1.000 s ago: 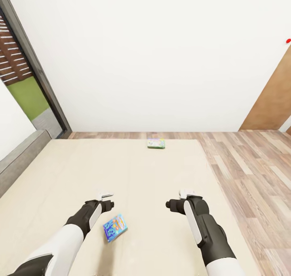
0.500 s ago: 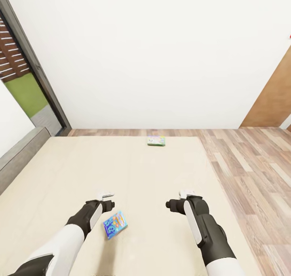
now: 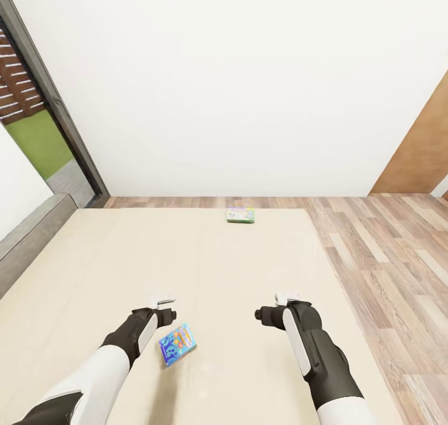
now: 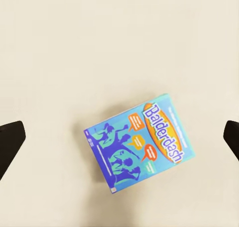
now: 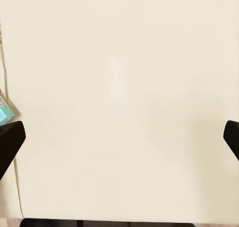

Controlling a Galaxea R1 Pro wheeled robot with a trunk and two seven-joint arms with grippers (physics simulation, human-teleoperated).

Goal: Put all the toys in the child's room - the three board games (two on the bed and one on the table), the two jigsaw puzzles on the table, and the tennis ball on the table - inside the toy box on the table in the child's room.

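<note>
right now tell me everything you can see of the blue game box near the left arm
The blue board game is a thin printed box, teal-edged, with purple figures, orange speech bubbles and "Balderdash" lettering. It lies flat and skewed on the beige bed, below the open left end effector, which does not touch it.

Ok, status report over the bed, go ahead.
Left gripper open above blue board game. Right gripper open over bare mattress. Green-edged board game at far edge. Nothing in the way.

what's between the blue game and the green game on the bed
Nothing: in the head view only bare beige mattress lies between the blue game and the green game.
</note>
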